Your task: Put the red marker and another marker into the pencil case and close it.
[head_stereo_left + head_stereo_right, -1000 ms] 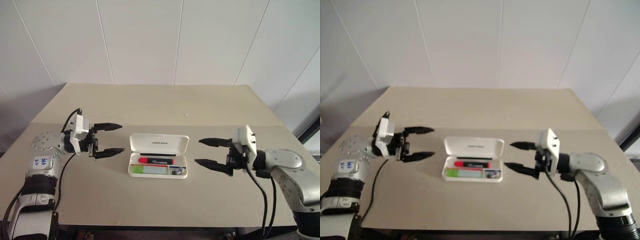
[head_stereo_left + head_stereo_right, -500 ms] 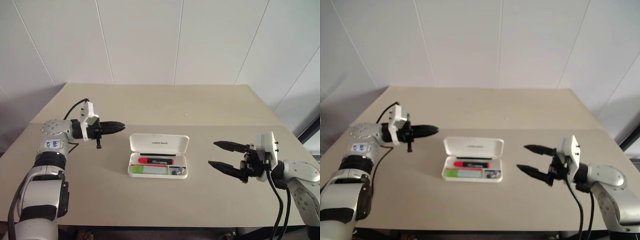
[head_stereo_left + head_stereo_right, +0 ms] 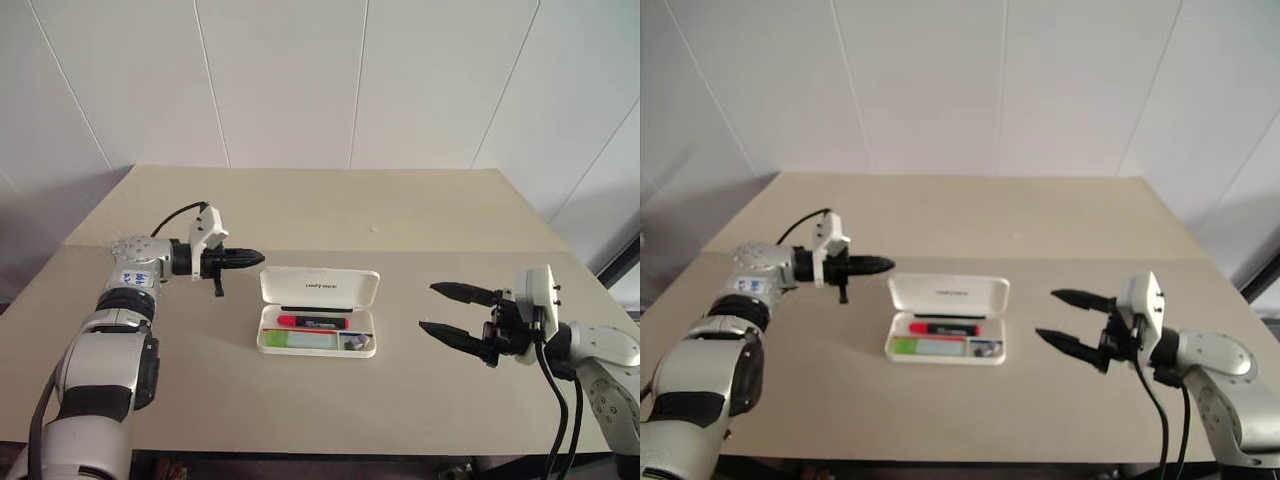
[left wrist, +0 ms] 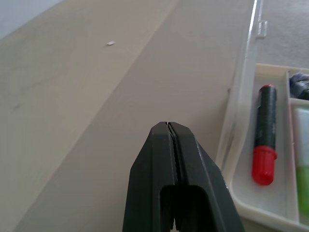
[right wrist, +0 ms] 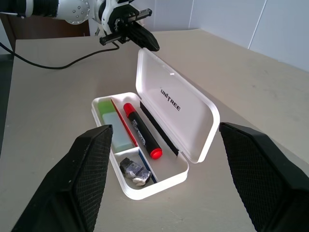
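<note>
The white pencil case (image 3: 318, 287) lies open at mid-table, its lid (image 5: 181, 113) standing up at the far side. Inside the tray lie the red marker (image 3: 312, 322), black with a red cap, and the lime-green highlighter (image 3: 290, 340) beside it. My left gripper (image 3: 258, 257) is shut and holds nothing; it points level at the lid's left far corner, just short of it. The left wrist view shows its closed fingertips (image 4: 167, 124) beside the lid edge and the red marker (image 4: 264, 135). My right gripper (image 3: 428, 307) stands open to the right of the case, well apart from it.
A small dark object (image 5: 134, 169) sits in the end compartment of the case. The beige table (image 3: 330, 210) stretches bare behind the case, with a tiny white speck (image 3: 372, 229) on it. A white panelled wall rises behind the table's far edge.
My left gripper went from open to shut and moved forward and rightward to the lid's left corner. My right gripper drew away from the case to the right, then stayed still and open.
</note>
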Available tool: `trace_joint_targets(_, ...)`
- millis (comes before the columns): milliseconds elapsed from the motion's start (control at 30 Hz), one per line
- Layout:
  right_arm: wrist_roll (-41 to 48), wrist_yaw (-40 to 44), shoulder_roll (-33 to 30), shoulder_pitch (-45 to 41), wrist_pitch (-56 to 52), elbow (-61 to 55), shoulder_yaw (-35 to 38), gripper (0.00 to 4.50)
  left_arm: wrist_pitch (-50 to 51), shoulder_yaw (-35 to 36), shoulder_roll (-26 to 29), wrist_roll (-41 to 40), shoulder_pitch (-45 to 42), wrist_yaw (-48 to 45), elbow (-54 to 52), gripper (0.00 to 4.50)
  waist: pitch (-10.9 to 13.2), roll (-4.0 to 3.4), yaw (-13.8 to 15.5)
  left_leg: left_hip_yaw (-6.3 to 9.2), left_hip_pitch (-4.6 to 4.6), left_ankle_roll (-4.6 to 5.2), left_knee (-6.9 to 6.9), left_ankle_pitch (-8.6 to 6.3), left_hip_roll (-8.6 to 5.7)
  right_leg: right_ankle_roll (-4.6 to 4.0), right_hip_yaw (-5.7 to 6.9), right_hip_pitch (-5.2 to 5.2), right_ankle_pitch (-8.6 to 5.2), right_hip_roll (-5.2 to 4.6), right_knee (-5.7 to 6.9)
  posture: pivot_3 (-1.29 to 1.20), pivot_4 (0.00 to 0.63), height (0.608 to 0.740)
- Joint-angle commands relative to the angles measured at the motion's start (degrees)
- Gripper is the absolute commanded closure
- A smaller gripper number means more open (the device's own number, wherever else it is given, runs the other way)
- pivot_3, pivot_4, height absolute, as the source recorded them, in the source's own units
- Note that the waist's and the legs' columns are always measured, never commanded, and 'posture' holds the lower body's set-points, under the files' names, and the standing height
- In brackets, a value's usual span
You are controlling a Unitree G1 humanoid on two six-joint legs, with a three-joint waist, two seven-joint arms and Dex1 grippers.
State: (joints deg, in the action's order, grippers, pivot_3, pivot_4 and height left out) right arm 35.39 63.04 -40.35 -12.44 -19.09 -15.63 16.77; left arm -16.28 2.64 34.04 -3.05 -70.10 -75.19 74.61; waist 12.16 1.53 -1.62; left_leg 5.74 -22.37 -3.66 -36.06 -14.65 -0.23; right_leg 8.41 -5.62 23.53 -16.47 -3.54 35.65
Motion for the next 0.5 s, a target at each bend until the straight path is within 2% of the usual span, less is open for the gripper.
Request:
trace_joint_targets(33,1.7,0.5,-1.3,0.7,1.4,-0.8,2.7,0.0,0.5,0.6,-0.5,0.5,-2.0,-1.9,0.2,4.49,0.0,0.0,-0.1,0.0,0.0,0.0,0.0,0.0,0.0,0.0,0.0,0.0,0.0,0.0,0.0,0.0,0.15,0.74)
trace_joint_targets(333,3.2,3.1,-1.2,2.3,3.4,0.8,4.3,0.0,3.3,-0.9,-1.9,2.0,-3.5,-15.4,0.3,4.49,0.0,0.01,-0.1,0.0,0.01,0.0,0.01,0.0,0.0,0.0,0.0,0.0,0.0,0.01,0.01,0.0,0.15,0.74)
trace_joint_targets(500,3.1,3.6,-1.3,1.8,4.0,1.6,3.7,0.0,2.1,-4.4,-3.0,2.7,-3.7,-17.3,-0.4,4.49,0.0,0.01,-0.1,0.0,0.02,0.0,-0.03,0.0,0.0,0.01,0.0,-0.01,0.0,0.01,0.05,0.0,0.15,0.74)
